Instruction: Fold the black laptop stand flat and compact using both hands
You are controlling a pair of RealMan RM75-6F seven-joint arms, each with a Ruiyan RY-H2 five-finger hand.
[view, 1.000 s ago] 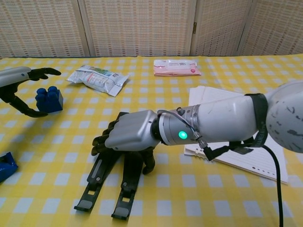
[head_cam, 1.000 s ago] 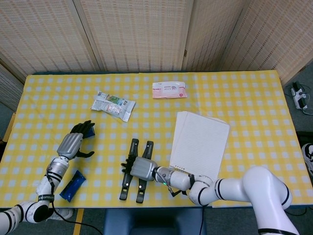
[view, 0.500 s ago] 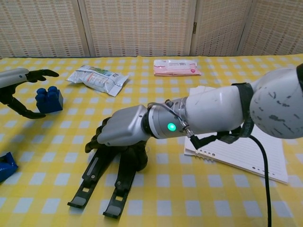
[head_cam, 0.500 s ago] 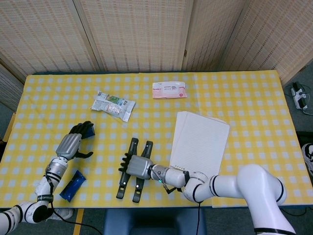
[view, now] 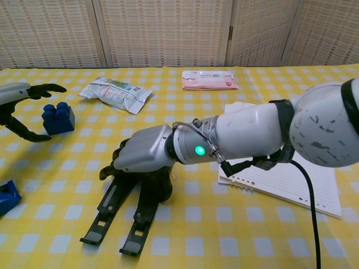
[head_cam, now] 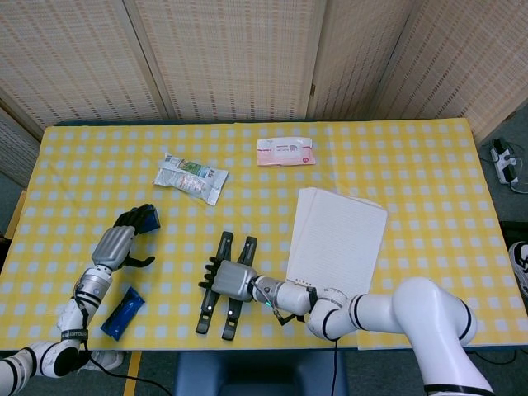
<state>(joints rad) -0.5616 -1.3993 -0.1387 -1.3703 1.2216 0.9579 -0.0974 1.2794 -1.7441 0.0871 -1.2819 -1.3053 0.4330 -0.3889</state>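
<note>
The black laptop stand lies flat on the yellow checked table, its two bars side by side and running toward the front edge. My right hand rests on top of its middle with the fingers curled down over the bars. My left hand hovers at the left with thumb and fingers spread, empty, right beside a blue toy block.
A white notebook lies right of the stand. A silver snack packet and a pink wipes pack lie farther back. A blue wrapper sits at the front left.
My right hand has slid slightly left, dragging the stand with it. The left hand drew back slightly from the blue block.
</note>
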